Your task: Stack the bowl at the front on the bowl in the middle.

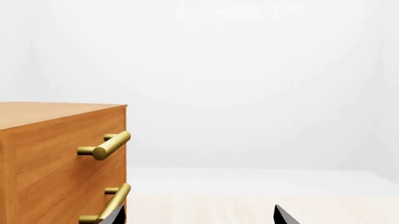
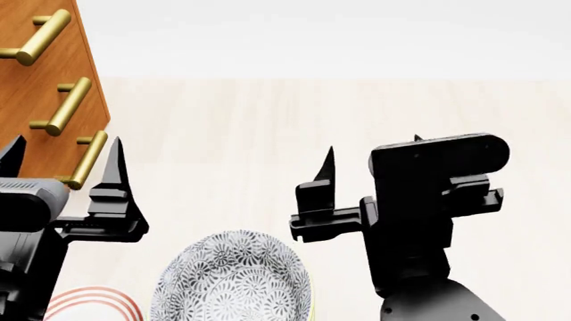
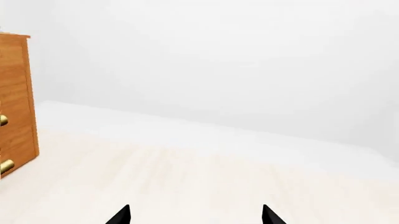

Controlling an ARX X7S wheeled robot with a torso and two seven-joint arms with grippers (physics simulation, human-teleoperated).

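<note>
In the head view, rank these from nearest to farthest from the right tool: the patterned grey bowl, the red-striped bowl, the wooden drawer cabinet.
Measured from the right tool:
1. Patterned grey bowl, just below and left of it, at the picture's bottom edge.
2. Red-striped bowl, further left, in the bottom-left corner, mostly cut off.
3. Wooden drawer cabinet, far left at the top, beyond the left tool.

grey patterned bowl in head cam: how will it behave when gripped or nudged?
The patterned bowl looks rigid, ceramic-like, so probably stiff and chip-prone. Its glossy curved wall may slip unless the jaws pinch the rim. Wide and shallow, it should slide rather than tip when pushed. The base is out of view.
</note>
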